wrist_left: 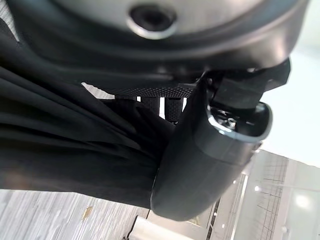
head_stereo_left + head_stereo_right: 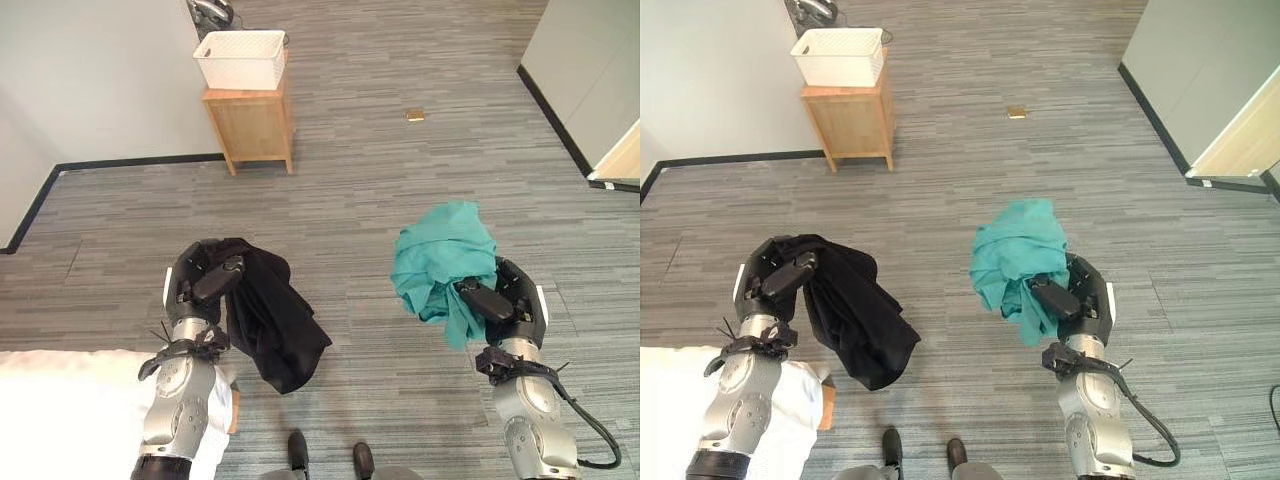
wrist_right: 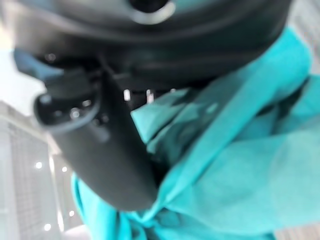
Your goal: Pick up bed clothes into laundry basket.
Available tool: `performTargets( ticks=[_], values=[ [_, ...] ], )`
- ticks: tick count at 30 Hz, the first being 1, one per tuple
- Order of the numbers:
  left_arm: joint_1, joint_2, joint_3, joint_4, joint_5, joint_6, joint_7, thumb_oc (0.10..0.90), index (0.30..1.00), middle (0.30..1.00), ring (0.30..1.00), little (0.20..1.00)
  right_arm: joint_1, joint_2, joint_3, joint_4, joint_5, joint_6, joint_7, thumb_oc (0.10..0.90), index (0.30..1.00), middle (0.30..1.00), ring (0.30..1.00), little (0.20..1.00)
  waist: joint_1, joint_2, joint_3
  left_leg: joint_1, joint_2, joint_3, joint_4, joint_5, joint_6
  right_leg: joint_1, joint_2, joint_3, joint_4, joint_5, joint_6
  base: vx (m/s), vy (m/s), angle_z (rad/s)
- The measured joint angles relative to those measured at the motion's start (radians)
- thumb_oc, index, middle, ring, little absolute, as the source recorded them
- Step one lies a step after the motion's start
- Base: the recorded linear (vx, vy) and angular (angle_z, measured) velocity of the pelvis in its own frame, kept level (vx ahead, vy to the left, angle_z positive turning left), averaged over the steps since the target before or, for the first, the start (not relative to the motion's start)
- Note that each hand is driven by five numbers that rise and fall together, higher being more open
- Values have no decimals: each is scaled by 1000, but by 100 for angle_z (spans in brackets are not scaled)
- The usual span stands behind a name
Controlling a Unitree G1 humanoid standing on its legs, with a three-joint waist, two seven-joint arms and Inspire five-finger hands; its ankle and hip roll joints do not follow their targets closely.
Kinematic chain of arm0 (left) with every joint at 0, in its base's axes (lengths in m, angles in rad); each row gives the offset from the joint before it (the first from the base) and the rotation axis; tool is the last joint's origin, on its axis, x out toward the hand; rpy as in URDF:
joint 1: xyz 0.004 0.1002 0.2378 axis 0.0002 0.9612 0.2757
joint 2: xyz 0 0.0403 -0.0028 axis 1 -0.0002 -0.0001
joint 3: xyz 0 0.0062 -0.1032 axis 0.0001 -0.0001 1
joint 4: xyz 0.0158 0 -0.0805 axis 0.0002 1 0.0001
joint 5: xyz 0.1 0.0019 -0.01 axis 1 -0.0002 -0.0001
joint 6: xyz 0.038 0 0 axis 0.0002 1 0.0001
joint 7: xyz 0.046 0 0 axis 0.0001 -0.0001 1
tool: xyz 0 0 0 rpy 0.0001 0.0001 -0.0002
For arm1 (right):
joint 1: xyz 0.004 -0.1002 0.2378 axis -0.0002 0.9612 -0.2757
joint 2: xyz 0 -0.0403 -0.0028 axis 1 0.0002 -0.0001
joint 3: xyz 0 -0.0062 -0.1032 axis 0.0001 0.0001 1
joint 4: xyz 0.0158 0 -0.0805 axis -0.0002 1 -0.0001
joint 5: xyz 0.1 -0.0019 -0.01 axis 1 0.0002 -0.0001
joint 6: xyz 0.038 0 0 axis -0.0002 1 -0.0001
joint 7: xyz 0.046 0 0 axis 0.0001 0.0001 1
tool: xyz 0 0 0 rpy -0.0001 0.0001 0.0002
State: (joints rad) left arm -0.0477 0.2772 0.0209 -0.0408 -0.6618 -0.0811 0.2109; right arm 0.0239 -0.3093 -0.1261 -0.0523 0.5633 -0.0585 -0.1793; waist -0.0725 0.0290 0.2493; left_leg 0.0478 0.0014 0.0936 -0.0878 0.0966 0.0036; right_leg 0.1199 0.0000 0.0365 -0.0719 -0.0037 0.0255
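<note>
A black garment point(image 2: 268, 315) hangs from my left hand point(image 2: 203, 277), whose fingers and thumb are curled round its bunched top; the wrist view shows the thumb point(image 1: 200, 170) pressed into the dark folds point(image 1: 65, 150). My right hand point(image 2: 505, 300) is shut on a teal garment point(image 2: 442, 260), bunched above the hand with a tail hanging down; its thumb point(image 3: 115, 170) clamps the teal cloth point(image 3: 235, 165). Both hands are held above the grey carpet. The white laundry basket point(image 2: 240, 58) stands on a small wooden table point(image 2: 250, 125) far ahead by the wall.
The white bed corner point(image 2: 70, 410) lies at my lower left, under the left arm. A small brass floor plate point(image 2: 415, 115) sits in the carpet ahead. White walls with black skirting close the left side; a white wall point(image 2: 590, 70) stands at the far right.
</note>
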Motion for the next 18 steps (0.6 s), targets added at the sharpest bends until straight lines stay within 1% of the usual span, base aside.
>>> performTargets(
  ticks=[6,11,14,18],
  values=[
    [-79,57,13,-14,1,-3,20,400,300,300,300,300,-123,-76,8,-29,7,-8,1,400,300,300,300,300,24,-1,0,7,-2,-20,0,0,0,18,-1,-15,-3,-1,1,-5,-10,8],
    [-96,62,22,-58,1,-6,24,400,300,300,300,300,-198,-105,41,-98,5,-15,3,400,300,300,300,300,36,-2,0,9,-3,-34,0,0,0,27,0,-33,-7,-1,1,0,-9,9],
    [-101,64,23,-70,1,-24,25,400,300,300,300,300,-236,-111,63,-128,3,-18,23,400,300,300,300,300,39,-4,0,8,-4,-36,0,0,0,27,-1,-35,-7,-1,2,4,-1,2],
    [-100,64,24,-84,0,-25,24,400,300,300,300,300,-239,-111,77,-135,-12,-19,26,400,300,300,300,300,47,-6,0,8,-5,-38,0,0,1,24,-2,-36,-8,-4,6,9,-2,0]
  ],
)
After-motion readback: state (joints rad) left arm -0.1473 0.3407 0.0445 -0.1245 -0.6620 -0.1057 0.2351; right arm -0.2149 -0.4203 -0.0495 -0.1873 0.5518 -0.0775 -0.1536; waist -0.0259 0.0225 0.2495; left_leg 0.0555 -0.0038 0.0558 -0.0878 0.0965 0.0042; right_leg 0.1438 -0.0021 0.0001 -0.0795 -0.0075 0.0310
